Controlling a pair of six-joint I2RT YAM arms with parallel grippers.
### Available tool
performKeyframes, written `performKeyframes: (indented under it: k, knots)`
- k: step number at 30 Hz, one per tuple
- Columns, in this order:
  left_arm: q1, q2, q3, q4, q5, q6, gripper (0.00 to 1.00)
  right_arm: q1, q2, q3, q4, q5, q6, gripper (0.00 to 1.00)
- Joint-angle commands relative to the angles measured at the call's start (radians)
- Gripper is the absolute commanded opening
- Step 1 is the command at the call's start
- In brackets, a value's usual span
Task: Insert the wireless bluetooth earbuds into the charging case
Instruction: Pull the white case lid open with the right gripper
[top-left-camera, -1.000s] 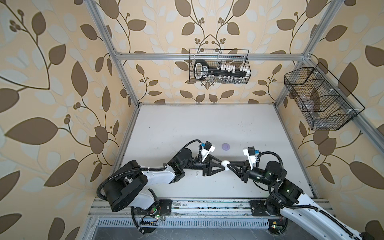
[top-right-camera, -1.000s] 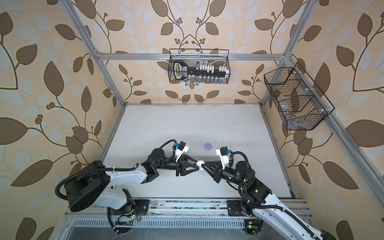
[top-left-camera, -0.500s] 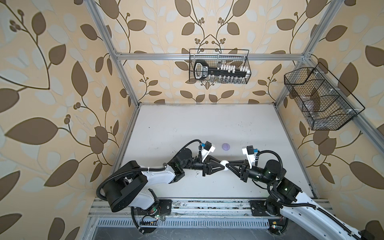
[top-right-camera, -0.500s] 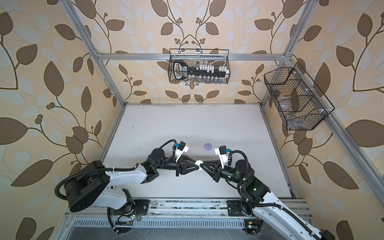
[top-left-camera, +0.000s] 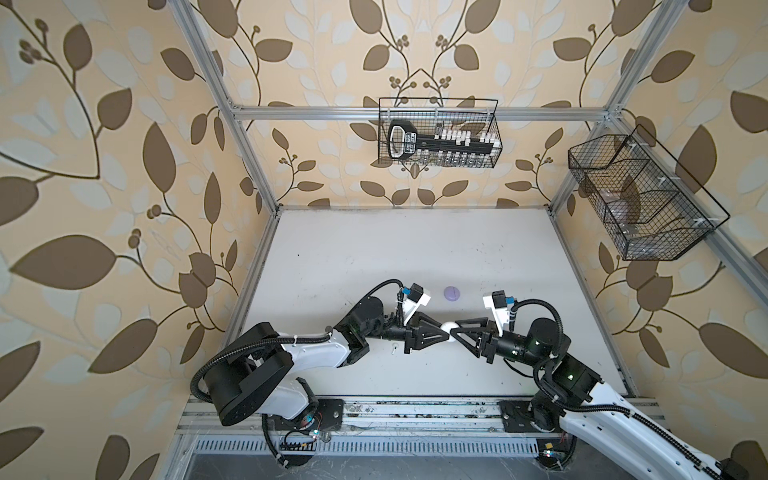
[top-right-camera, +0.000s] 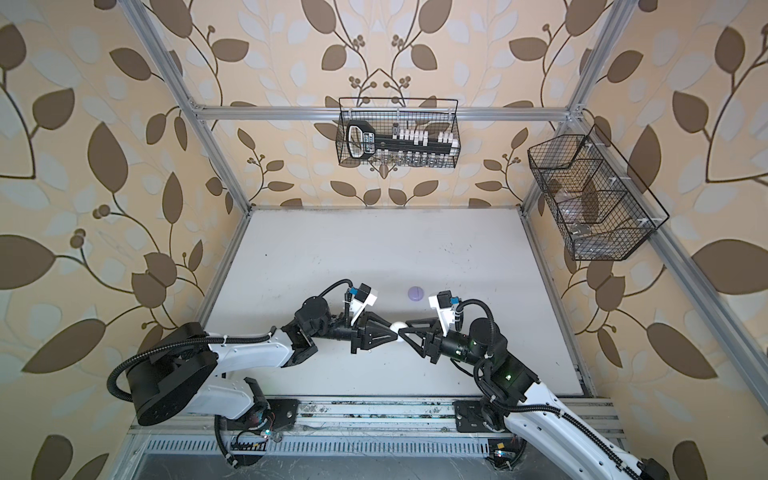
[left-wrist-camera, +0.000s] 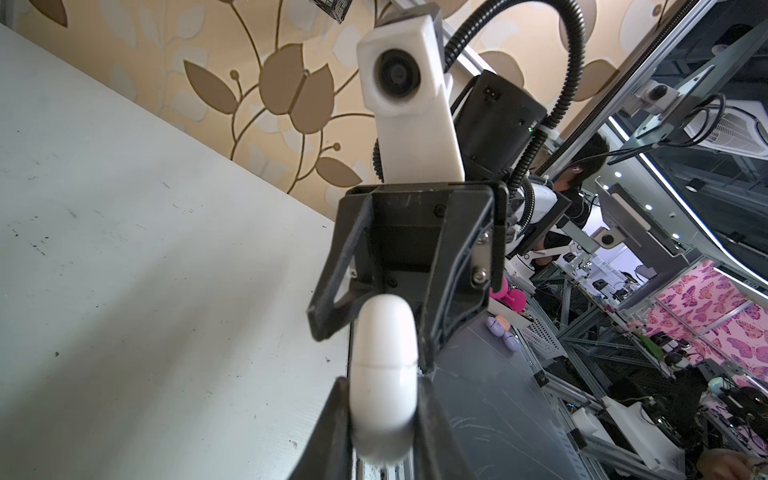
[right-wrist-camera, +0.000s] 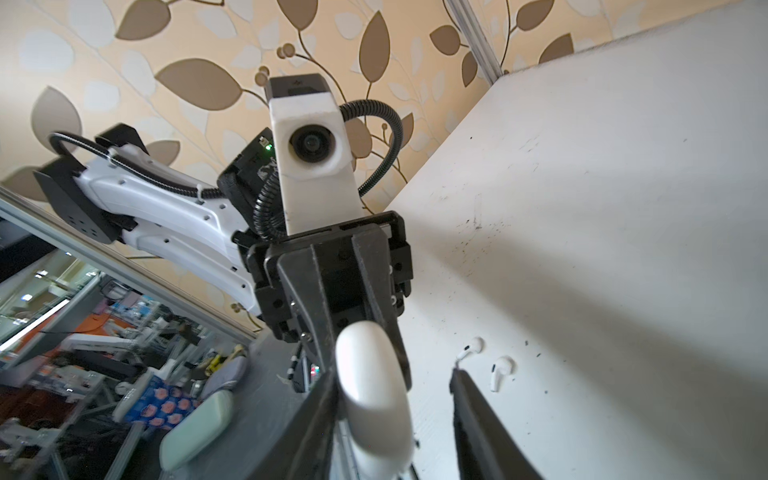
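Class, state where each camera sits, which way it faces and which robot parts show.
Both top views: overhead, looking down on the white table; both arms.
Left wrist: on left arm, facing the right gripper; own left gripper clamps the glossy white rounded case.
Right wrist: on right arm, facing the left gripper; own open jaws, two tiny white stemmed earbuds.
Shared: that case.

text: none legible | label on black tool (top-left-camera: 406, 142), wire basket (top-left-camera: 440, 163): blurred
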Motion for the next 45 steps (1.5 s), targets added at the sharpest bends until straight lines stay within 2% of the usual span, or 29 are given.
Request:
performKeyframes:
  k: [1,5,12,17,20,23,31,34,38,45]
  knots:
    - [0.001,-0.046,-0.017,0.02,-0.048,0.094,0.05,-0.015,-0.012,0.048,-0.055,0.029,-0.021,0.55]
    - [0.0,-0.082,-0.033,-0.098,-0.137,0.183,0.02,-0.032,-0.029,0.103,-0.184,0.078,-0.055,0.6]
    - [-0.022,-0.118,-0.074,-0.163,-0.281,0.296,0.0,-0.037,-0.014,0.147,-0.361,0.221,-0.075,0.61]
    - [-0.045,-0.126,-0.094,-0.157,-0.317,0.338,0.0,-0.034,0.039,0.129,-0.347,0.186,-0.067,0.61]
    - [-0.055,-0.136,-0.098,-0.174,-0.327,0.361,0.0,-0.02,0.074,0.121,-0.329,0.158,-0.059,0.61]
    - [-0.06,-0.139,-0.11,-0.163,-0.337,0.382,0.0,0.013,0.092,0.12,-0.33,0.18,-0.056,0.61]
    - [-0.062,-0.104,-0.125,-0.108,-0.325,0.374,0.0,0.175,0.156,0.106,-0.277,0.293,-0.026,0.6]
    - [-0.062,-0.105,-0.127,-0.095,-0.316,0.367,0.0,0.204,0.177,0.098,-0.249,0.317,-0.013,0.6]
    - [-0.062,-0.117,-0.129,-0.091,-0.286,0.366,0.0,0.19,0.193,0.093,-0.222,0.325,-0.003,0.6]
    - [-0.063,-0.164,-0.136,-0.131,-0.253,0.381,0.0,0.068,0.216,0.069,-0.133,0.202,0.028,0.6]
